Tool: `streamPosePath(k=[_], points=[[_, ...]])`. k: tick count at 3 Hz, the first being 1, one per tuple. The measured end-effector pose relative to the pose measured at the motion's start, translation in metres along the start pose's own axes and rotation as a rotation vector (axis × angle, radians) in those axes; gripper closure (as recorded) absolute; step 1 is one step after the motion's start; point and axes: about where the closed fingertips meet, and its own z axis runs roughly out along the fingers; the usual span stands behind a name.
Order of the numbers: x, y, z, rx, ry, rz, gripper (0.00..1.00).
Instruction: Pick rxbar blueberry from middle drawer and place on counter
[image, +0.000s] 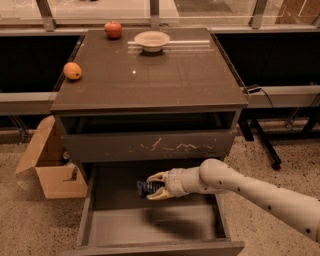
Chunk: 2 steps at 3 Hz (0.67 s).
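You have one apple (113, 29), one orange (72, 71), one bowl (152, 40), one cardboard box (50, 167), one rxbar blueberry (143, 188) and one gripper (152, 186), above the middle drawer (150, 225).

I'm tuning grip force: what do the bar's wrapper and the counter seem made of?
Bar, held by the gripper over the drawer: probably thin plastic film, dark with faint sheen. Counter: glossy dark laminate or coated wood, perhaps; it mirrors the bowl and a light spot.

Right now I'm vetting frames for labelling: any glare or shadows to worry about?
Camera view: dim warm light; a glare spot and pale streaks on the counter; the end effector, over the open drawer gripping the snack bar, casts a soft shadow on its floor.
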Motion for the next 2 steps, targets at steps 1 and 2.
streamPosePath(k=[1,2], points=[[-0.045,-0.009,-0.034,0.018,0.006,-0.133,1.00],[-0.101,-0.028,-0.080,0.054,0.037,-0.281,1.00]])
